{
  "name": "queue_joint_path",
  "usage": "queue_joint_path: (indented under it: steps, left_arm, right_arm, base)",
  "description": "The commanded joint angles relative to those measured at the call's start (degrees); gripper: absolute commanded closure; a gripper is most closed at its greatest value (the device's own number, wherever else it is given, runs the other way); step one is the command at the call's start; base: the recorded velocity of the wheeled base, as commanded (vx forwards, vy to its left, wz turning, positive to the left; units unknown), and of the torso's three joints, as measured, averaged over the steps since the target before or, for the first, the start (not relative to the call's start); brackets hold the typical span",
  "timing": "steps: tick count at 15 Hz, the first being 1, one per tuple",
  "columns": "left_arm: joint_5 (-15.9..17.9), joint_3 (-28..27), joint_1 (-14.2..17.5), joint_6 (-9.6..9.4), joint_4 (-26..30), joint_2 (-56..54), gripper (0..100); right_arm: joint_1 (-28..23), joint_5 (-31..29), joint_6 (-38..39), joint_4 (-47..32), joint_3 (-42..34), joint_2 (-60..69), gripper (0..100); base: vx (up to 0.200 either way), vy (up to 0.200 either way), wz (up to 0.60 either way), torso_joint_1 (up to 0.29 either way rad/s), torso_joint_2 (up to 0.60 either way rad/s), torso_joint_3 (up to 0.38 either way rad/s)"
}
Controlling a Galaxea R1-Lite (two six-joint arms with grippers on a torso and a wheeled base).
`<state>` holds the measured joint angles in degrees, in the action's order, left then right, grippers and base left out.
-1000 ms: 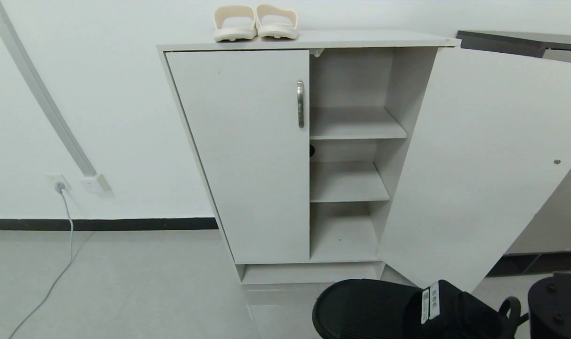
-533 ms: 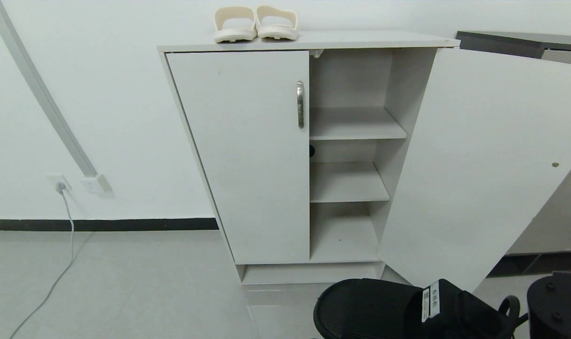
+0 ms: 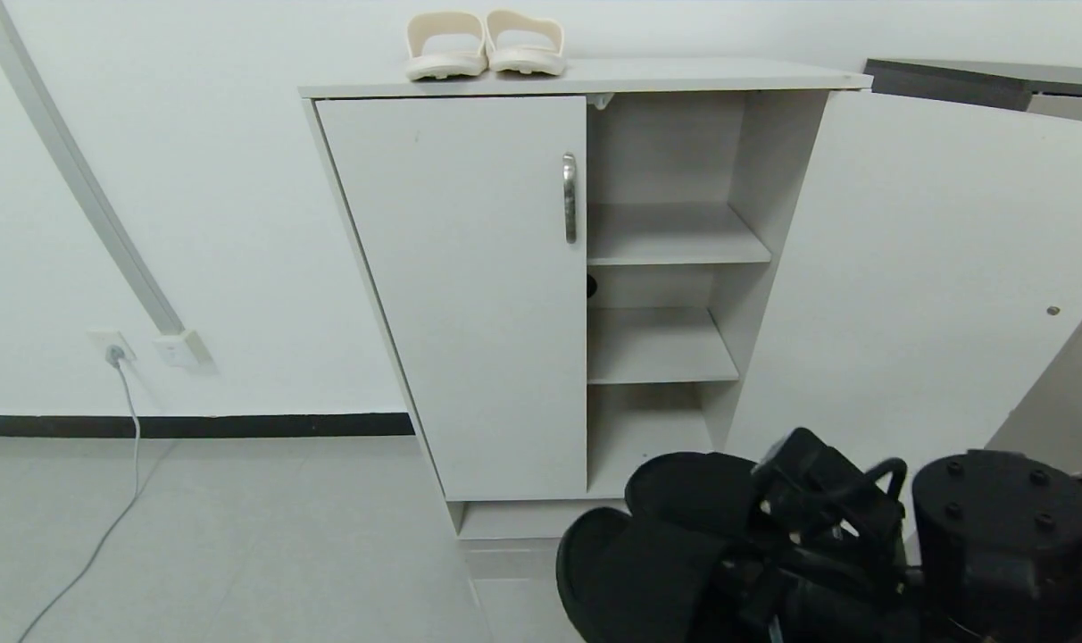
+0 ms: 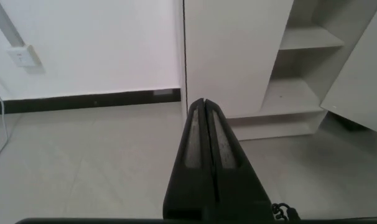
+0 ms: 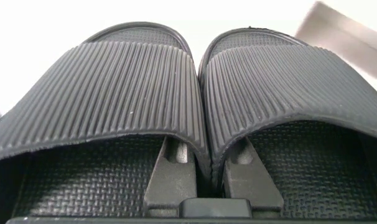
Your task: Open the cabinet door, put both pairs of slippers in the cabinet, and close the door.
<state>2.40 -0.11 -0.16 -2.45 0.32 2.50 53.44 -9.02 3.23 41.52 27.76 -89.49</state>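
Observation:
A pair of black slippers [image 3: 666, 536] hangs low at the right, in front of the cabinet's bottom compartment [image 3: 639, 451]. My right gripper [image 5: 207, 177] is shut on their two inner walls, pressed side by side, with one finger inside each slipper. A cream pair of slippers [image 3: 485, 43] rests on top of the white cabinet [image 3: 452, 295]. The cabinet's right door [image 3: 916, 295] stands wide open and its left door is closed. The shelves [image 3: 670, 237] inside are bare. My left gripper [image 4: 204, 134] is shut on nothing, above the floor and facing the cabinet.
A wall socket with a grey cable [image 3: 112, 353] sits low on the wall at the left, under a slanted conduit. Dark furniture [image 3: 987, 80] stands behind the open door at the right. Bare floor [image 3: 237, 536] lies left of the cabinet.
My right arm has moved in toward the cabinet with the black slippers. They have turned, so both now show side by side.

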Motion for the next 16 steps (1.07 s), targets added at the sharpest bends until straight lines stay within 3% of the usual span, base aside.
queue_joint_path:
  steps: [1,4,9,16]
  left_arm:
    - [0.0,0.0,-0.1,-0.19,-0.1,-2.4,100]
    - [0.1,0.1,-0.1,-0.98,-0.1,-2.4,100]
    - [0.1,0.1,0.0,-0.63,0.0,-2.5,100]
    - [0.1,0.0,0.0,-0.63,0.0,-2.5,100]
  right_arm:
    - [-0.8,-9.1,6.2,0.0,8.6,-9.4,100]
    - [-3.0,-20.9,9.5,-0.3,18.6,-17.4,100]
    - [-6.3,-34.7,11.3,-0.1,30.8,-28.5,100]
    - [-7.6,-35.8,12.1,-0.1,31.6,-29.8,100]
  base:
    - [0.0,0.0,0.0,0.0,0.0,0.0]
    - [0.0,0.0,0.0,0.0,0.0,0.0]
    - [0.0,0.0,0.0,0.0,0.0,0.0]
    - [0.0,-0.029,0.0,0.001,0.0,0.001]
